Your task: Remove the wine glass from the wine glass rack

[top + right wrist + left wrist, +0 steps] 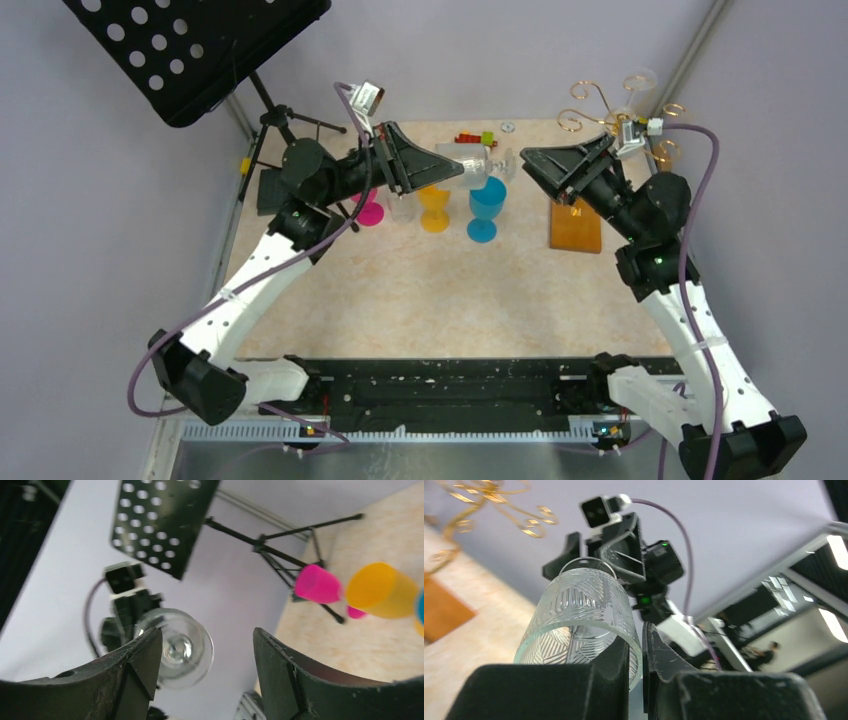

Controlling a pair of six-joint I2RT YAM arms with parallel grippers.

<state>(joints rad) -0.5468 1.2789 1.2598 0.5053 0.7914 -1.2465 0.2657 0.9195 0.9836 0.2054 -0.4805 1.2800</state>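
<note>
A clear cut-pattern wine glass (480, 166) lies on its side in the air above the table's back middle. My left gripper (455, 165) is shut on its rim. In the left wrist view one finger sits inside the wine glass (579, 610) and the other outside, so the left gripper (639, 645) pinches the wall. My right gripper (525, 158) stands open just right of the glass's foot (182, 647), not touching it; the right gripper (207, 635) has nothing between its fingers. The wine glass rack (610, 105), gold wire, stands at the back right behind the right arm.
Pink (370, 210), yellow (434, 208) and blue (486, 208) plastic goblets stand under the held glass. A black music stand (190, 50) on a tripod is at the back left. Small coloured blocks (475, 138) lie near the back edge. Grey walls close in both sides.
</note>
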